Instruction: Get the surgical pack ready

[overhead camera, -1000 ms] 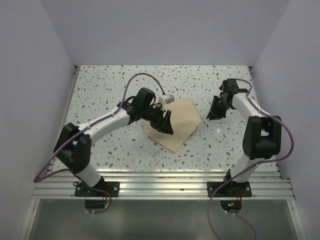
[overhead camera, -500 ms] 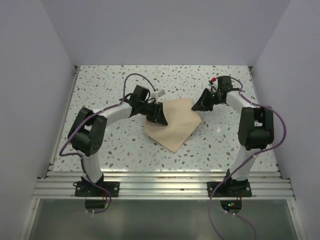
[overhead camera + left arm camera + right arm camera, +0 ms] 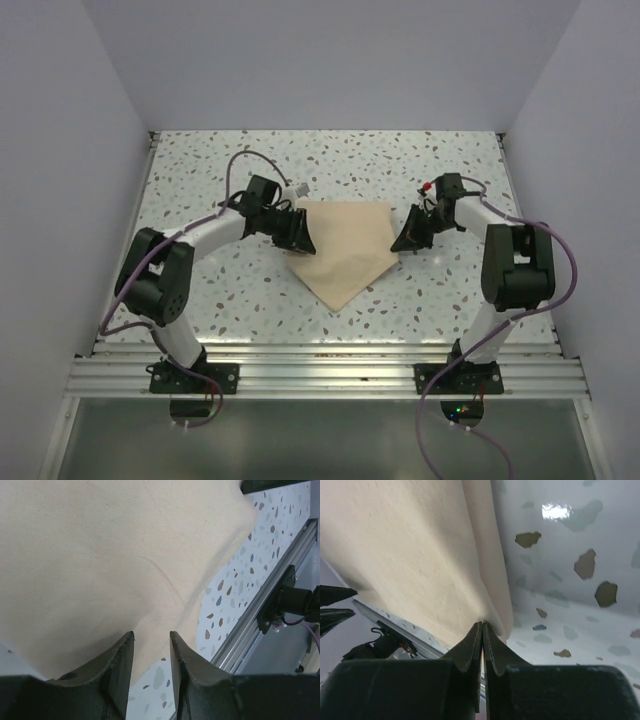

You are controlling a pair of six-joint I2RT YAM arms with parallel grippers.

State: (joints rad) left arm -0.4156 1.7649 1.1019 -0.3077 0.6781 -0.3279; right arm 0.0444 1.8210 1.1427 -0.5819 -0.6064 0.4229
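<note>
Cloth sheet lies on table, spanning between both grippers. Right gripper is clamped tight, pinching the sheet's edge at its fingertips. Left gripper has jaws part-spread above the sheet's left part; can't tell if it grips.

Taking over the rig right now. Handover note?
Left tool: jaws apart above the cloth's left part, no clear grip.
Right tool: shut on the cloth's right edge.
Cloth: mid-table, between the two arms, its right edge doubled over.
Done: cloth is out.
Left: spread it flat, probably, then load it; nothing else is in view.
</note>
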